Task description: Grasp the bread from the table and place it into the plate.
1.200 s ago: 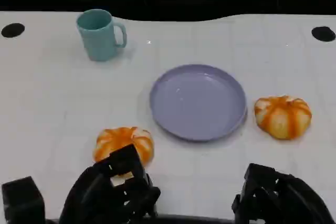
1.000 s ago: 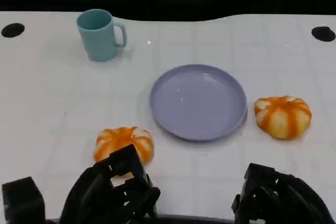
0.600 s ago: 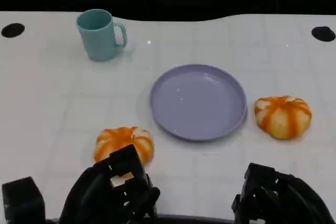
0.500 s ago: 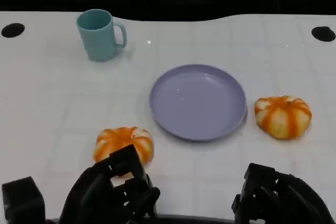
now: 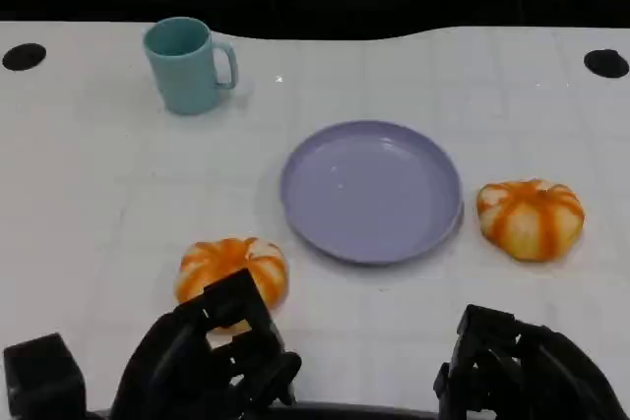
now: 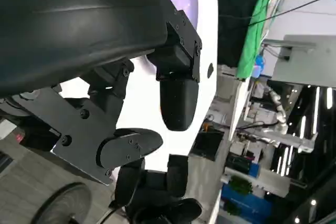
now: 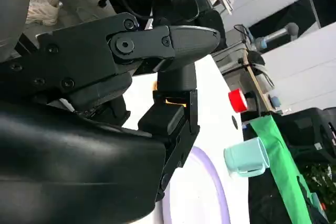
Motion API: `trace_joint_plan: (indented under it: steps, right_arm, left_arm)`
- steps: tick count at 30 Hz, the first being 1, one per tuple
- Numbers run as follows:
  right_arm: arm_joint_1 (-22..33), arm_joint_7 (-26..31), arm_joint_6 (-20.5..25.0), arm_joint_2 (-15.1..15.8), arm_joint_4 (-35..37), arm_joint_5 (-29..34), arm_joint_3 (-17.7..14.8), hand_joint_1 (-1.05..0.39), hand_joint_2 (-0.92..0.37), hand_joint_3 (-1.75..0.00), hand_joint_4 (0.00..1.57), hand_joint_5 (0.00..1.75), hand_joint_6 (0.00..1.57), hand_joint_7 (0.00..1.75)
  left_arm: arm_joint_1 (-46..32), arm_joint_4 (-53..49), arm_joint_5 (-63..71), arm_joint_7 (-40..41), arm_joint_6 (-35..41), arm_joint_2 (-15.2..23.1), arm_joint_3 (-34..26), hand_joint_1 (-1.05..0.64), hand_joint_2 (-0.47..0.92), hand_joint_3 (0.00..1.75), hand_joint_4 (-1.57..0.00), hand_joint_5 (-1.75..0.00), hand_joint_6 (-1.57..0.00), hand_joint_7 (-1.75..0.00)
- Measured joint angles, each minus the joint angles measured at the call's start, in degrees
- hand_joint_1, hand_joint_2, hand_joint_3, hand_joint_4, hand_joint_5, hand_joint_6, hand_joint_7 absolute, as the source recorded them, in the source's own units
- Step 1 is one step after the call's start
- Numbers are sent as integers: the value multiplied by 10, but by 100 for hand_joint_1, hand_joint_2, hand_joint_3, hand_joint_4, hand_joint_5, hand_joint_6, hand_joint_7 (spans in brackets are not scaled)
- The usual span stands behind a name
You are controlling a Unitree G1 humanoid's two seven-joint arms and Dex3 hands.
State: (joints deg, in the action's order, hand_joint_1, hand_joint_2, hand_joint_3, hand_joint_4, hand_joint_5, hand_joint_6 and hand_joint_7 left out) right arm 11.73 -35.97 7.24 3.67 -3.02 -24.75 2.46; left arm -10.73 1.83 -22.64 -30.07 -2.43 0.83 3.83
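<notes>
Bread: two orange-and-white striped buns on the white table, neither on the plate. Left hand sits at the near table edge, fingers apart, holding nothing; its fingertips overlap the near side of the left bun in the head view, can't tell if they touch. Right hand low at the near right, fingers apart, nothing in it, well apart from the right bun. Lavender plate lies between the two buns; right bun just beside its rim. Teal mug stands upright at far left, handle facing right.
</notes>
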Motion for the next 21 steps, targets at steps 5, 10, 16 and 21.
trace_joint_plan:
  steps: [5, 10, 16, 21]
  right_arm:
    - [-1, 0, 0, 0, 1, 0, 1, -70, -92, -27, 84, 162, 76, 137]
    - [-1, 0, 0, -1, 1, 1, 5, -69, -92, -27, 84, 162, 75, 138]
    - [-3, 5, 0, -3, 1, 3, 12, -70, -92, -27, 84, 162, 75, 138]
    - [-7, 8, 0, -6, 1, 3, 15, -69, -92, -27, 83, 162, 74, 138]
  left_arm:
    - [3, -9, 42, 13, -72, -5, -5, -46, 89, 4, -37, -160, -41, -102]
    - [11, -11, 94, 38, -108, 0, -6, -49, 91, 0, -41, -107, -48, -33]
    - [17, 19, 190, 84, -125, 32, -7, -54, 90, 0, -28, -90, -41, -14]
    - [27, 63, 290, 126, -121, 66, -6, -55, 87, 0, -22, -76, -36, -6]
